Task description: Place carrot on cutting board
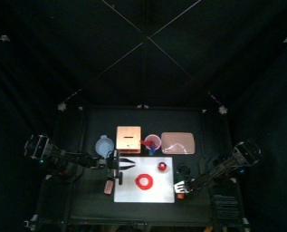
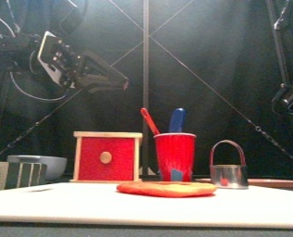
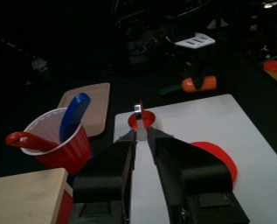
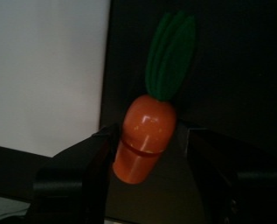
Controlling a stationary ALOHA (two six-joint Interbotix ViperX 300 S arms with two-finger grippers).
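Observation:
My right gripper (image 4: 148,156) is shut on an orange carrot (image 4: 145,131) with a green top, held above the dark table just off the edge of the white cutting board (image 4: 45,70). In the top view this gripper (image 1: 186,187) is at the board's right edge (image 1: 124,192). The left wrist view shows the carrot (image 3: 199,84) hanging beyond the board's far edge (image 3: 228,118). My left gripper (image 3: 138,131) is open and empty, above the board's back left (image 1: 124,165).
A red cup (image 3: 53,144) with a blue and a red utensil stands by a wooden box (image 2: 108,157). A flat red disc (image 1: 146,181) lies on the board. A metal cup (image 2: 229,165), a grey bowl (image 2: 40,167) and a pink plate (image 1: 179,142) stand behind.

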